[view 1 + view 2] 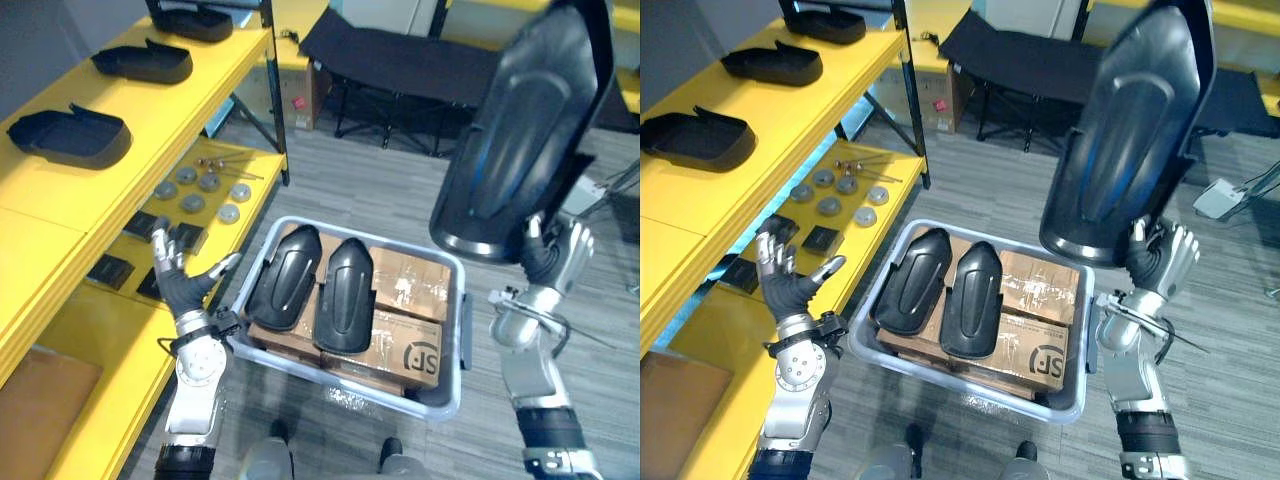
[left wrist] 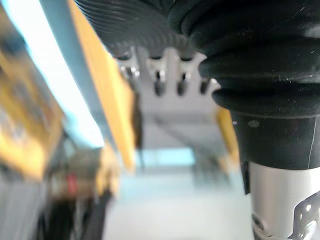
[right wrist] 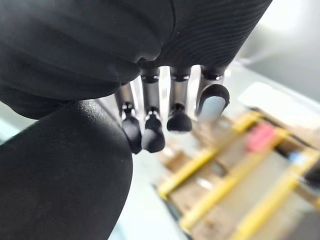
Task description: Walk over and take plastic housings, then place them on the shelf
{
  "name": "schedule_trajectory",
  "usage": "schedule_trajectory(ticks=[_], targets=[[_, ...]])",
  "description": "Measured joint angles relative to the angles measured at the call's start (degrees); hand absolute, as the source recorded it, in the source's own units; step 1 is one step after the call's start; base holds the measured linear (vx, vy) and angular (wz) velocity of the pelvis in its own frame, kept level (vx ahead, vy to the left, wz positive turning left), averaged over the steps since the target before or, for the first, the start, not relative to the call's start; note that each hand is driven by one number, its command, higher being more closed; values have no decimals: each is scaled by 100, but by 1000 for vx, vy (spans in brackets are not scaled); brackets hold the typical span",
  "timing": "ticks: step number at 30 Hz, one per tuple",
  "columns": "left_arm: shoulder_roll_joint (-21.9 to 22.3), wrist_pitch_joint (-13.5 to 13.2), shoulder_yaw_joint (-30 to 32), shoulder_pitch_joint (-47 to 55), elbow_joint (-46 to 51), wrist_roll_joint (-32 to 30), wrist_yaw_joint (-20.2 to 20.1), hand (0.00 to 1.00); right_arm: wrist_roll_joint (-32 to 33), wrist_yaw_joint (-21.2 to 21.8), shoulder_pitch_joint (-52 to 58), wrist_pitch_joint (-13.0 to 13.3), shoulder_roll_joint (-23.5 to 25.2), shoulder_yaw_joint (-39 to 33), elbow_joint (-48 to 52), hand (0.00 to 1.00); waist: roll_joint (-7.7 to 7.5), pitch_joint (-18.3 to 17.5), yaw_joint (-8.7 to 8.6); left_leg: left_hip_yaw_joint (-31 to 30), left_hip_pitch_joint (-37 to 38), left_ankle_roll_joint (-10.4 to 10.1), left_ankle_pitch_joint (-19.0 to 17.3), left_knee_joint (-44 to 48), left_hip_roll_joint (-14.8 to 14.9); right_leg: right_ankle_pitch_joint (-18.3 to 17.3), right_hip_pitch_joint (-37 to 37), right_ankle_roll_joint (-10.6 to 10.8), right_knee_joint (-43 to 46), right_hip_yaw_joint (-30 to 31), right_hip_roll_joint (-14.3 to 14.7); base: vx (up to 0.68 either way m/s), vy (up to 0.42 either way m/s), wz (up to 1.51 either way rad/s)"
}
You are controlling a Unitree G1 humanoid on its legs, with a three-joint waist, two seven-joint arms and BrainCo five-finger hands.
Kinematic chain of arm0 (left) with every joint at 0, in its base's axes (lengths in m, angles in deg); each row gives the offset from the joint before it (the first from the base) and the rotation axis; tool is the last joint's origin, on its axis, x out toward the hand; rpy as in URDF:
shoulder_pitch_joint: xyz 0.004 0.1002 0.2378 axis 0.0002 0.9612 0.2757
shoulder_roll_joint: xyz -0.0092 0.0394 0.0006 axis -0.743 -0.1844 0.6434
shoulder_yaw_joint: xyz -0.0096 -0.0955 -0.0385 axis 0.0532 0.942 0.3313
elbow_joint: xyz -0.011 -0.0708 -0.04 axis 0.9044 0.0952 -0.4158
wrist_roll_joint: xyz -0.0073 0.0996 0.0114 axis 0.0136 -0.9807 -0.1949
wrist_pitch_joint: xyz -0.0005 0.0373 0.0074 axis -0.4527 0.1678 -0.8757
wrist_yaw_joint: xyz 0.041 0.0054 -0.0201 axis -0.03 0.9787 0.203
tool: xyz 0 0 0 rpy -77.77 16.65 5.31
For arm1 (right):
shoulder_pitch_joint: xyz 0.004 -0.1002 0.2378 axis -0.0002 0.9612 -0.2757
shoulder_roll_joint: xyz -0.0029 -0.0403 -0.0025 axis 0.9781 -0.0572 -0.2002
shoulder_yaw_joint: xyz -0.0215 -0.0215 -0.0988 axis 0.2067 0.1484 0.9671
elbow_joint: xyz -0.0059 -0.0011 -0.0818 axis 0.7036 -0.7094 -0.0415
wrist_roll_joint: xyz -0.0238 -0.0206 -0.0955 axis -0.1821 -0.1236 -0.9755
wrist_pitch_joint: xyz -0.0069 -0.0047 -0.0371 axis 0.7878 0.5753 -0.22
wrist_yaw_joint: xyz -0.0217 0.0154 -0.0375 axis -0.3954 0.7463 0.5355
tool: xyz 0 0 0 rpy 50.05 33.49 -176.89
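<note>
Now | right hand (image 1: 555, 255) grips raised housing (image 1: 520, 140) | left hand (image 1: 185, 280) spread | bin (image 1: 456, 385) between

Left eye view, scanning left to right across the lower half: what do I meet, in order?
Yellow shelf → left hand, open → first binned housing → second binned housing → cardboard box → right hand gripping the raised housing.

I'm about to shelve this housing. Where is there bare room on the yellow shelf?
The top shelf has a bare stretch on the near side of the nearest shelved housing. The lower shelf by the left hand is crowded with discs and black pads.
</note>
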Motion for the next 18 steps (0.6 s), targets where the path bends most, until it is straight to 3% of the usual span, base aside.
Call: schedule_trajectory(ticks=[2,3,4,6,11,18], targets=[[-60,295,-187,-121,9,384,-403,0,-187,11,-70,140,-76,66,1,100,-13,-86,-34,82,10,20,-21,0,-2,20,17,-15,-47,7,-6,-93,11,-15],[-133,597,-373,-235,2,758,-681,0,-330,32,-167,277,-182,181,2,100,-21,-140,-66,136,25,8,-51,10,1,21,16,-16,-72,24,-13,-92,7,-21],[-145,851,-488,-336,-26,1072,-828,0,-468,96,-225,417,-250,221,7,100,-24,-171,-90,147,43,4,-55,8,4,24,17,-20,-79,35,-15,-86,3,-21],[-142,1116,-657,-536,-179,1439,-980,0,-652,222,-377,640,-394,322,9,100,-20,-207,-173,209,87,-4,-50,-5,21,25,22,-26,-78,50,-3,-73,-6,-15],[-201,1333,-786,-1197,-457,2210,-1135,0,-1165,267,-672,1265,-673,437,14,100,24,-305,-240,305,95,-49,18,0,122,94,-64,-132,-153,180,125,-43,-19,-17],[-324,1340,-808,-1378,-620,2981,-1086,0,-1413,317,-768,1669,-704,697,14,100,31,-479,-280,322,146,-83,73,-123,163,208,-30,-182,-290,183,197,11,-13,-3]])
